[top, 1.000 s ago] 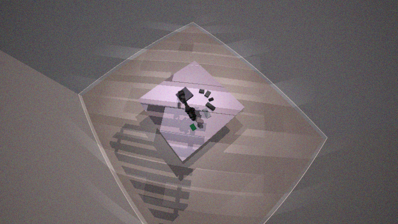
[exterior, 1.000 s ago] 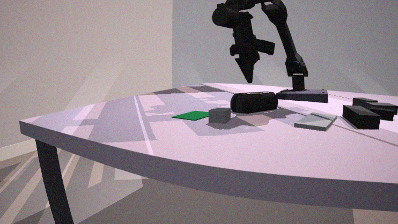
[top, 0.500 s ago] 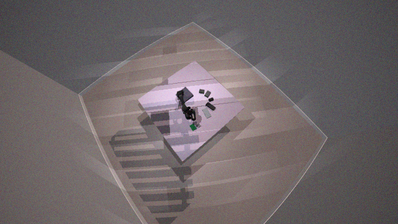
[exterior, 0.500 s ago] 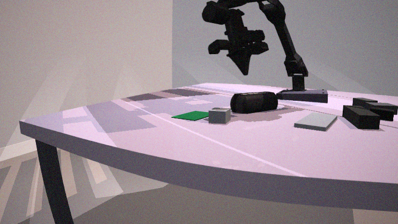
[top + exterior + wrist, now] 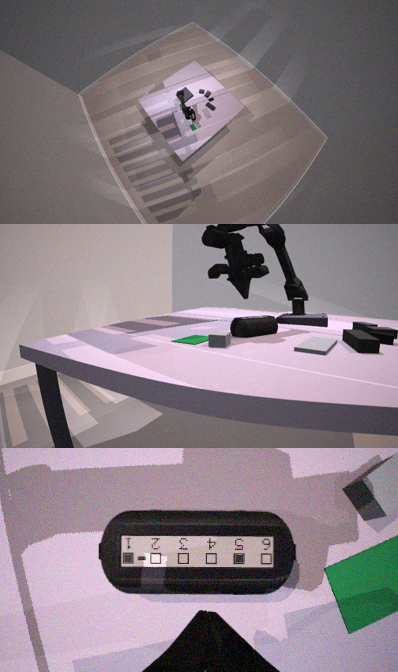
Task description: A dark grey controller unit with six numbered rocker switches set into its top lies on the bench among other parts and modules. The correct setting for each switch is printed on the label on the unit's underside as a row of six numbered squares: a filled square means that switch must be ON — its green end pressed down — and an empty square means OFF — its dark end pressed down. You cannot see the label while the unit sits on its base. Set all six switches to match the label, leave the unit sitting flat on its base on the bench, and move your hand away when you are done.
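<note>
The controller unit [image 5: 193, 114] [image 5: 253, 327] [image 5: 198, 525] lies upside down on the bench [image 5: 236, 374], its underside facing up. In the wrist view its label [image 5: 197, 565] reads upside down: squares 1 and 5 are filled, and 2, 3, 4 and 6 are empty. A small dark dash sits between squares 1 and 2. The rocker switches are hidden underneath. My gripper [image 5: 245, 298] [image 5: 205, 619] is shut and empty, above the unit and clear of it. In the wrist view its tips show just below the unit's long side.
A green card [image 5: 192, 127] [image 5: 192, 339] [image 5: 367, 583] and a small grey block [image 5: 198, 125] [image 5: 219, 341] [image 5: 382, 490] lie near one end of the unit. A pale flat plate [image 5: 206, 112] [image 5: 315, 345] and several dark blocks, one long [image 5: 210, 105] [image 5: 360, 341], lie on its other side.
</note>
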`<state>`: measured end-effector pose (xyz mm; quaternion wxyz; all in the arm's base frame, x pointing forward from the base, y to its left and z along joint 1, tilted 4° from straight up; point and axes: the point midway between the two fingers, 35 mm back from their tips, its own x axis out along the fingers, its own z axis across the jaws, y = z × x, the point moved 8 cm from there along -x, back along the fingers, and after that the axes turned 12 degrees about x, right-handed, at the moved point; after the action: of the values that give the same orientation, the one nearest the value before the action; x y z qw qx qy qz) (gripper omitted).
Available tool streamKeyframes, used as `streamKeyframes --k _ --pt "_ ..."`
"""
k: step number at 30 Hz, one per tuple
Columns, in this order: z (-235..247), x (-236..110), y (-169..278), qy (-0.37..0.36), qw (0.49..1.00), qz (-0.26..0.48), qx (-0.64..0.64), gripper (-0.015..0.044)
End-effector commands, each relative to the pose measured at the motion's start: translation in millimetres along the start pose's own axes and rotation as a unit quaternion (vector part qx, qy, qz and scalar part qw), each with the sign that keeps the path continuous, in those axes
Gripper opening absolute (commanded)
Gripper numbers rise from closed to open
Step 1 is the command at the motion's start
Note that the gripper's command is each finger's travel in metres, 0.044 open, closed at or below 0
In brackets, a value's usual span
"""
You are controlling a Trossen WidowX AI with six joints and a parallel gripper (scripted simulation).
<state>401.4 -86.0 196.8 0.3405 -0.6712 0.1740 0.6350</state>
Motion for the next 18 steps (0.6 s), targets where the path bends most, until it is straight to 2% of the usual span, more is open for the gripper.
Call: streamKeyframes --k 1,2,5,10,18 --pt "0.7 -0.1 0.2 -0.003 1.0 -0.002 0.003 0.0" --pt "0.7 -0.1 0.2 -0.003 1.0 -0.002 0.003 0.0" --pt "-0.5 0.4 -1.8 -0.002 1.0 0.001 -0.018 0.0079" --pt "-8.5 4.5 -16.3 0.0 0.985 0.027 -0.171 0.021" --pt "-18.3 13.5 -39.9 -0.01 0.908 0.069 -0.414 0.042"
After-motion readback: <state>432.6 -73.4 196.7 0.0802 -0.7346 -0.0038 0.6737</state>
